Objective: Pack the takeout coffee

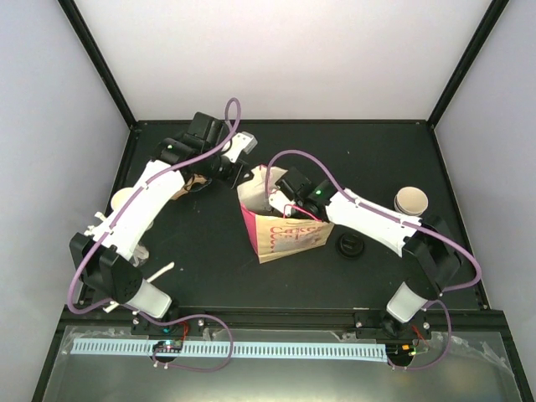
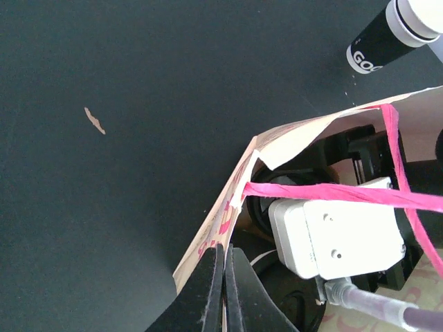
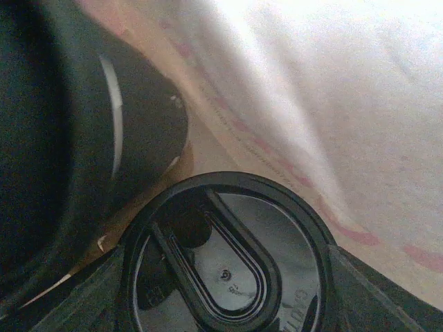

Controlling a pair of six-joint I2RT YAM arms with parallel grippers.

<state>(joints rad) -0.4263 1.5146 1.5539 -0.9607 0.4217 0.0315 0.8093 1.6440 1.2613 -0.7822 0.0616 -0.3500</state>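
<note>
1. Nearest, the right gripper (image 3: 228, 290) sits inside the paper bag (image 1: 289, 239), jaws grasping the lidded cup (image 3: 225, 256): lower it level, clear of the dark shape (image 3: 69, 138) alongside
2. Beyond, the left gripper (image 2: 225, 259) is clenched on the bag's rim: hold that mouth wide

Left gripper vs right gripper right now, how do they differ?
The left gripper sits outside the paper bag, the right gripper is down inside it. Left jaws are shut, pinching the bag's rim; right jaws stand wide around a black lid, seemingly gripping it. Both work the same bag.
</note>
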